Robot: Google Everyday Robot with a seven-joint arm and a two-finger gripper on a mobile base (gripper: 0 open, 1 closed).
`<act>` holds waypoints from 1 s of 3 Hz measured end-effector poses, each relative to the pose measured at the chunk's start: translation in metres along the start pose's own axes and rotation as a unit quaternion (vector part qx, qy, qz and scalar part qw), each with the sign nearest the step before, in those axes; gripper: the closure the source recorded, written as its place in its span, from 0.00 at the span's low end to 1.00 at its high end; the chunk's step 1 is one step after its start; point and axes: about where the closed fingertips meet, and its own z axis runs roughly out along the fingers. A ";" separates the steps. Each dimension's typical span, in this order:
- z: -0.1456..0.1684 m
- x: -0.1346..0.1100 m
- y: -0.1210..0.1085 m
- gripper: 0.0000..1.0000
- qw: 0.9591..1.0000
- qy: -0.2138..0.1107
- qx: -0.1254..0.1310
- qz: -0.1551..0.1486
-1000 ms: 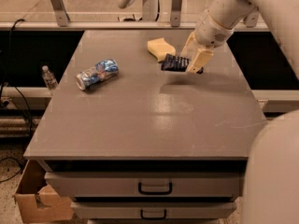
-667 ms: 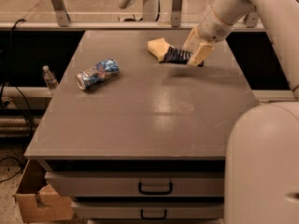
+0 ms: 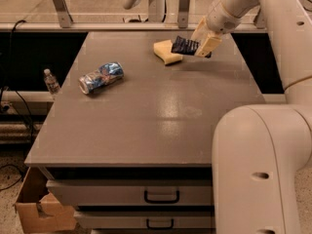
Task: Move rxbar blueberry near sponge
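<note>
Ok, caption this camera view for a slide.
The gripper holds the rxbar beside the sponge; a can lies apart on the table.

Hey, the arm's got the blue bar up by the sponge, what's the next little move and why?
Probably keep opening the fingers and let go. The tool, over the table's far right, is starting to release the rxbar blueberry, whose free end sits right beside the sponge, seemingly just above the surface.
</note>
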 end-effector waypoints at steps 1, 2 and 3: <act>0.001 -0.001 -0.005 0.59 1.000 -0.001 0.008 -0.001; 0.006 -0.001 -0.008 0.35 1.000 -0.003 0.011 -0.001; 0.011 -0.002 -0.010 0.12 1.000 -0.004 0.013 -0.001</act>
